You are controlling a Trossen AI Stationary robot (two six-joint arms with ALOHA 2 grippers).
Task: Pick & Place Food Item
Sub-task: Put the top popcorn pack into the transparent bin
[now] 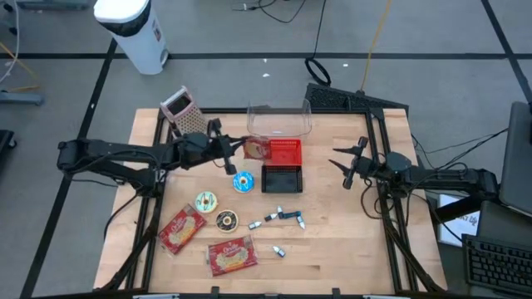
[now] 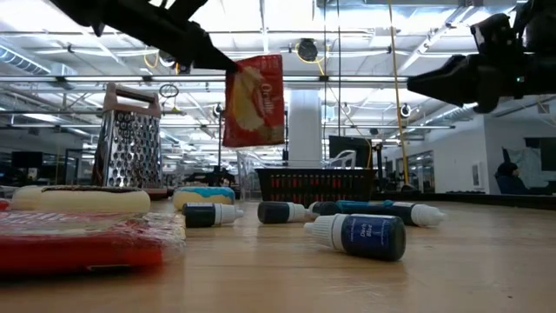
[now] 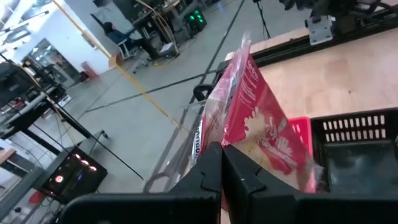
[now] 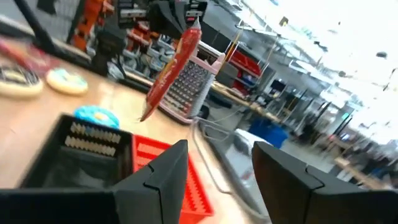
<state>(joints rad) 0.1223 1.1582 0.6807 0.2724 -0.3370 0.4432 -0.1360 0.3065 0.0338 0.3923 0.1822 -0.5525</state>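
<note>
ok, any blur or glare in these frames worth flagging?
Right wrist view: motion-smeared throughout, snack bag and grater soft. Low view: bright ceiling lights behind, near red packet out of focus. Left wrist view: background bright only at top left. High view: even, sharp.

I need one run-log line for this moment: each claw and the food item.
left claw: shut on red snack bag, held above table near red basket | right claw: open, empty, waiting at right

Snack bag (image 3: pixel 261 134) print blurred, illegible.
</note>
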